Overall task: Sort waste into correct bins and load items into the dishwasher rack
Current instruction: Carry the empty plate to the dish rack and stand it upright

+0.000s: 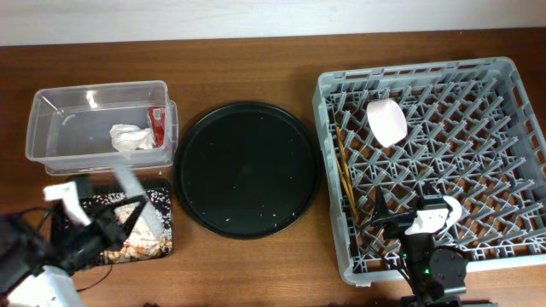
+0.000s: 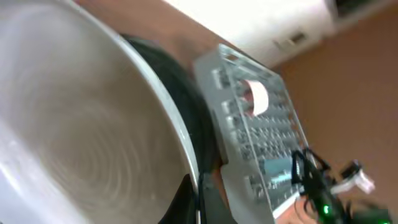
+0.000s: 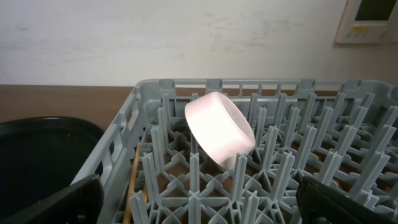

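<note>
- tipping over the shallow black rectangular tray (image 1: 170, 234), the pale round plate (image 2: 81, 124) hangs in the left gripper (image 1: 115, 223), which appears clamped on its rim; the overhead view shows the plate blurred and tilted above the loose rice and brownish scraps (image 1: 136, 247).
- the plate is likely stiff, smooth and slippery, and breakable if dropped; the rim is the only real hold, so a firm pinch well onto the edge seems wise before carrying it.
- the large grey plastic lattice rack (image 1: 503, 68) sits well apart to the right, beyond the large round black tray (image 1: 247, 170); a small pale cup (image 3: 221, 134) and thin wooden chopsticks (image 1: 345, 175) lie in it.
- the right gripper (image 3: 200, 202) hovers low at the rack's near side, jaws wide, holding nothing.
- the clear plastic rectangular tub (image 1: 51, 111) holds a crumpled white napkin (image 1: 128, 136) and a small red packet (image 1: 156, 124).
</note>
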